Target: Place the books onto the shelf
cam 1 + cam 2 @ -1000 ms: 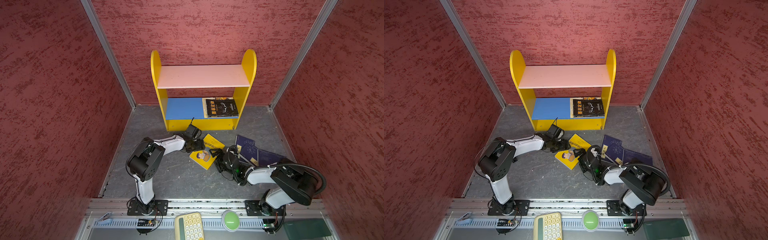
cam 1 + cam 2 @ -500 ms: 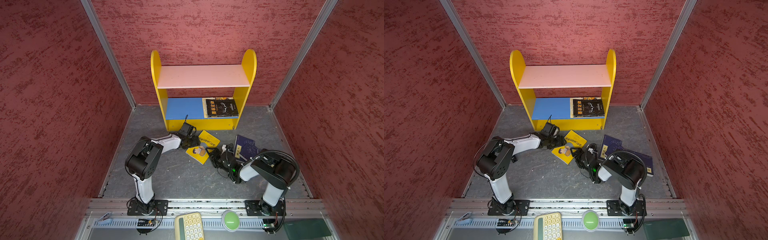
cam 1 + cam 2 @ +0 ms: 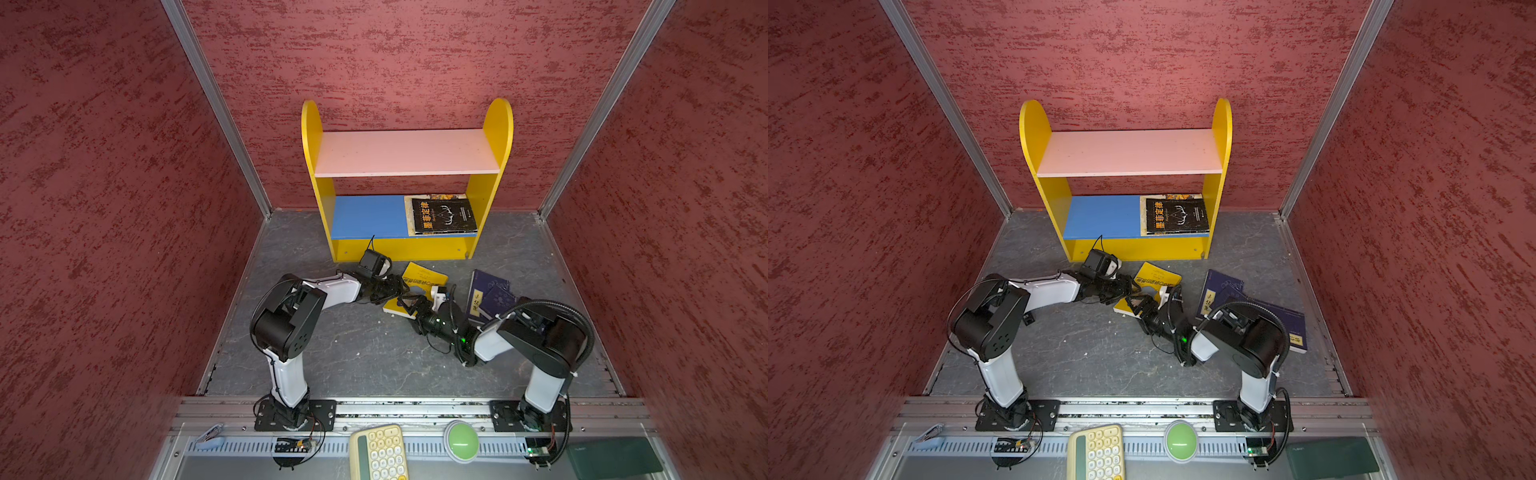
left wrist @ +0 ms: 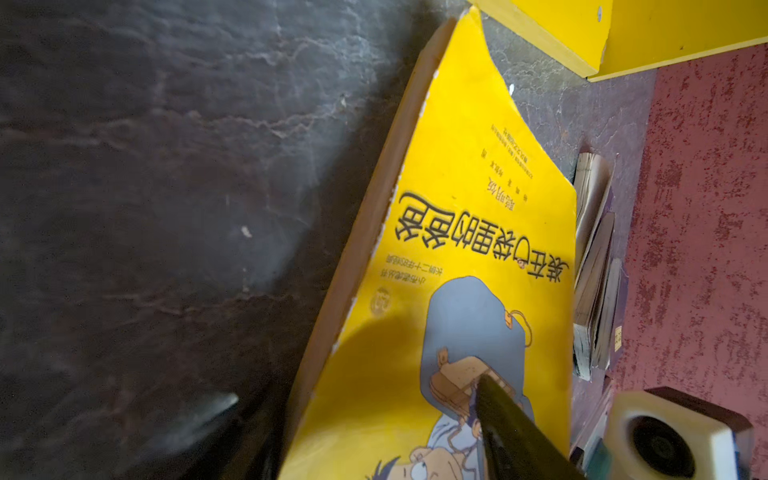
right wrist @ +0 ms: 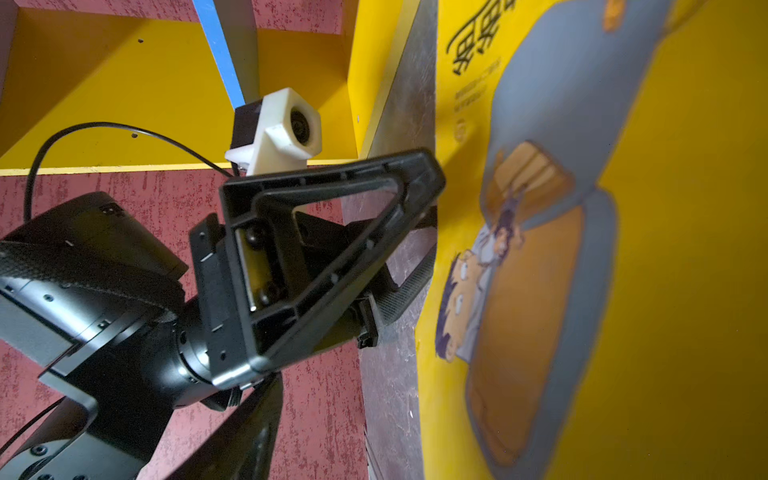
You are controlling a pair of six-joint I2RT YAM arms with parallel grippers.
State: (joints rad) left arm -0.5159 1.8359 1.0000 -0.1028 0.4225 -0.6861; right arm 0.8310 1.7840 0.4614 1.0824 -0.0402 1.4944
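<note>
**Top views:** shelf (image 3: 399,249) stands at the back wall, centre. Its pink board is bare and so is the L half of the blue board. Black book (image 3: 444,215) lies flat on the R half.

Yellow book (image 3: 424,276) is on the floor (image 3: 353,353), just in front of the shelf base, btwn the two grippers. Navy books (image 3: 1221,291) are piled just R of it, by the R arm. There is wide bare floor to the L and toward the front rail.

L gripper (image 3: 395,289) is at the yellow book's L edge and R gripper (image 3: 411,307) at its near corner. Jaws are too small to read here.

**L wrist:** yellow book (image 4: 457,208) has a bowed cover. One finger (image 4: 511,424) rests on the cartoon figure. The other is a blur off the page side w/ a gap, so the jaws are apart, astride the edge, not clamped. The navy books' page edges (image 4: 594,270) sit just beside the book.

**R wrist:** L gripper (image 5: 428,224) has its fingers spread either side of the yellow book's (image 5: 623,249) edge, one tip touching. R gripper's own jaws are barely in frame, so can't tell if it's open or gripping.
</note>
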